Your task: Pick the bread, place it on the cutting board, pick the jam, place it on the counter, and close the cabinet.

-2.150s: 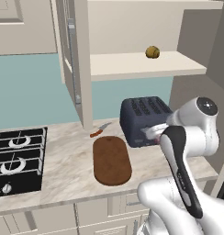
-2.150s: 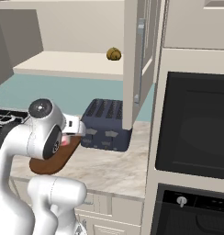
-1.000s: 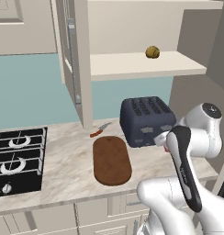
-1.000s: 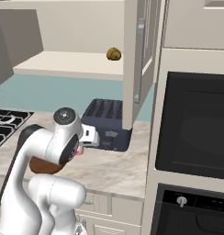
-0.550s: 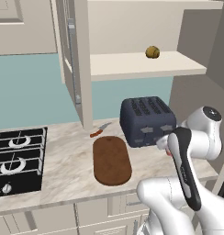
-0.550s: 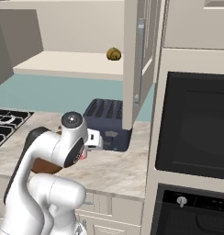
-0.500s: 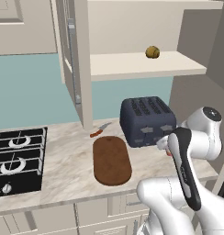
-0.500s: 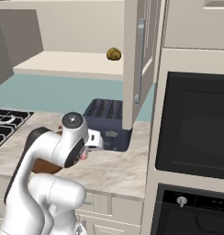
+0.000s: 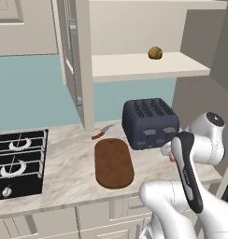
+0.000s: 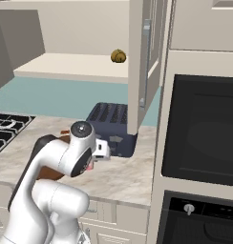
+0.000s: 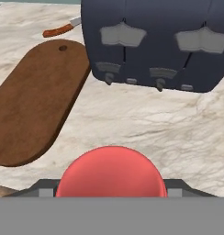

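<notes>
Up on the open cabinet's (image 9: 74,60) pale shelf (image 9: 148,67) sits the bread (image 9: 155,52), a little golden-brown roll near the shelf's back, totally on its own. Down on the marbled worktop (image 9: 69,175) the dark brown cutting board (image 9: 113,162) lies bare, running from near the front edge back toward the wall, with a small orange-handled knife (image 9: 101,132) just behind its far end. A dark blue toaster (image 9: 150,122) stands right beside the board, toward the back. The black gas stove (image 9: 15,161) takes up the worktop's left end. The pincer (image 10: 105,150) hangs over the worktop in front of the toaster, and in the hand view it's clamped on the red jam jar (image 11: 111,172), which sits right between the tips, above the bare marble and off the board. A black oven (image 10: 202,128) is built in past the worktop's right end.
</notes>
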